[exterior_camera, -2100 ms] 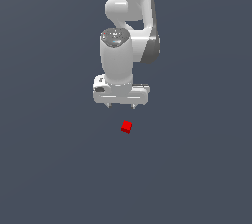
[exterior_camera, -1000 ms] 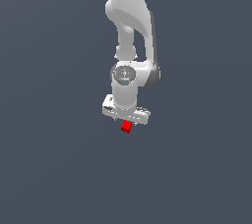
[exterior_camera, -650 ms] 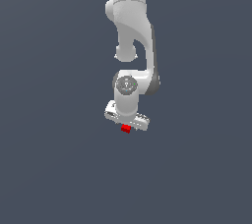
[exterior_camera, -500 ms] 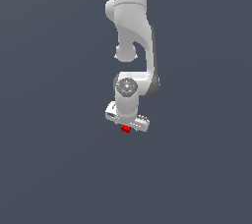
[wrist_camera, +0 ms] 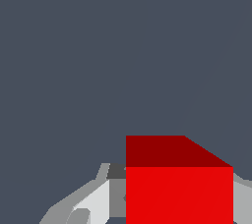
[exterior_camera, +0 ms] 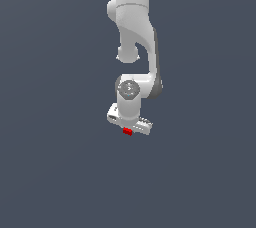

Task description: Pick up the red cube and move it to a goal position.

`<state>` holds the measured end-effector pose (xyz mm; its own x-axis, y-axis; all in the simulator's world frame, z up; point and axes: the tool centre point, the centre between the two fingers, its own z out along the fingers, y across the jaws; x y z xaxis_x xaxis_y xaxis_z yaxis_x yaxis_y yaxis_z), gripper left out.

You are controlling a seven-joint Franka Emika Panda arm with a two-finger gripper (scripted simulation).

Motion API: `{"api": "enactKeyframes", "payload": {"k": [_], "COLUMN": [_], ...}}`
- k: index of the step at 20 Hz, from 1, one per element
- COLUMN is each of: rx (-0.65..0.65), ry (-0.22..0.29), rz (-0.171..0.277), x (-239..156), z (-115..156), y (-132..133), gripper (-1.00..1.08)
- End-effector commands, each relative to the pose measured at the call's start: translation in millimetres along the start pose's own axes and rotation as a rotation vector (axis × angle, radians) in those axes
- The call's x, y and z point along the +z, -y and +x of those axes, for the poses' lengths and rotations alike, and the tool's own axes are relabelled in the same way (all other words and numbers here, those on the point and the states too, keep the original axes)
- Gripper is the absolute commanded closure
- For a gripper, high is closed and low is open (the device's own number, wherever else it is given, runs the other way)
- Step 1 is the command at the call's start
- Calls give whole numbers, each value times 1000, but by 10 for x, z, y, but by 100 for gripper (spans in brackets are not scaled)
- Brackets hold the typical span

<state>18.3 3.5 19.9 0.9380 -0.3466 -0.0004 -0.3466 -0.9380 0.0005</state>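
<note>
Exterior view: we see the arm reaching down w/ the gripper (exterior_camera: 128, 129) low in the scene. The red cube (exterior_camera: 127, 132) sits right at the gripper's underside, only a sliver of red poking out below the white gripper body. So the cube isn't off to either side of the tool; it lies directly under/within it, along the approach axis. Finger tips are hidden by the body here, so jaw spacing can't be read from this angle. We can't find any goal marker in this view.

Wrist view: the red cube (wrist_camera: 179, 184) fills the space close to the camera, w/ a grey-white finger (wrist_camera: 93, 203) tight against one side and a strip of the other finger just showing on the opposite side. Fingers bracket the cube, and contact on both faces looks likely, so we judge the gripper is clamped on it or v. nearly so. Whether the cube is lifted or on the ground, we can't tell.

Our read: the cube is centred betw. the fingers, no lateral correction needed; next move turns on a straight lift, then carry to goal.
</note>
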Motion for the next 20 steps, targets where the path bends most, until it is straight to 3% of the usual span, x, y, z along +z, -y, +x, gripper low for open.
{"api": "enactKeyframes", "payload": {"k": [1, 10, 20], "rx": [0, 0, 0], "ry": [-1, -1, -1], "rz": [0, 0, 0], "x": [0, -50, -300], "z": [3, 38, 237], "y": [-2, 81, 522], "gripper": [108, 108, 108]}}
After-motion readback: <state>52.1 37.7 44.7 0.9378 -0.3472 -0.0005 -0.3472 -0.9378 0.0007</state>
